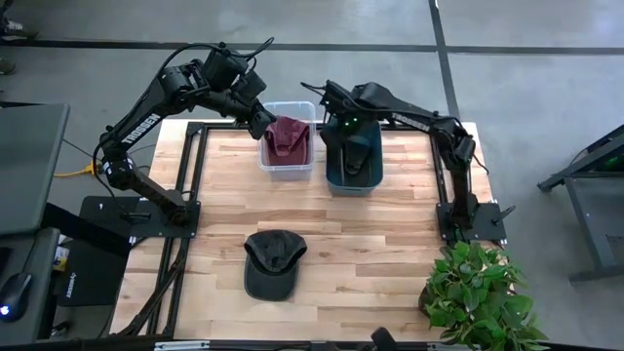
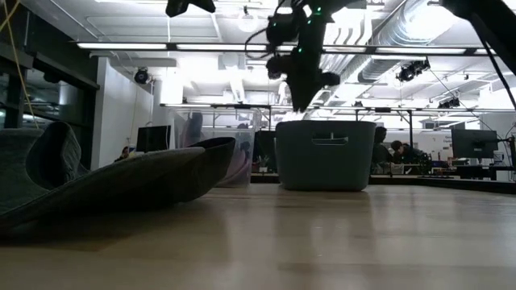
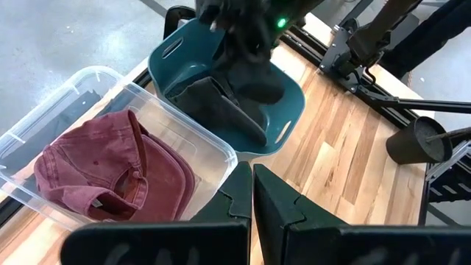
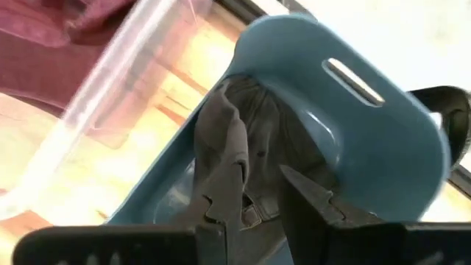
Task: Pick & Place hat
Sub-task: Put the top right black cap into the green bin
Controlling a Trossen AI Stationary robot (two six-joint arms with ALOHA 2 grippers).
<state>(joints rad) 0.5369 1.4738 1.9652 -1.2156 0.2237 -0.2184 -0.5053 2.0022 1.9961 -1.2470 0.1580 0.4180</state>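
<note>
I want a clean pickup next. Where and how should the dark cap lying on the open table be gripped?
Grip the dark cap at its crown, coming straight down from above. It lies flat with its brim toward the table's near edge, so the rounded, soft crown probably gives the jaws fabric to pinch, while the flat brim hugs the wooden table.

Maroon hat point(image 1: 286, 137) — teal bin point(image 1: 353, 176) — dark-grey cap point(image 1: 272, 261).

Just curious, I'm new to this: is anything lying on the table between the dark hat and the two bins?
No. In the high view, only bare table separates the dark hat from the clear bin and teal bin.
</note>
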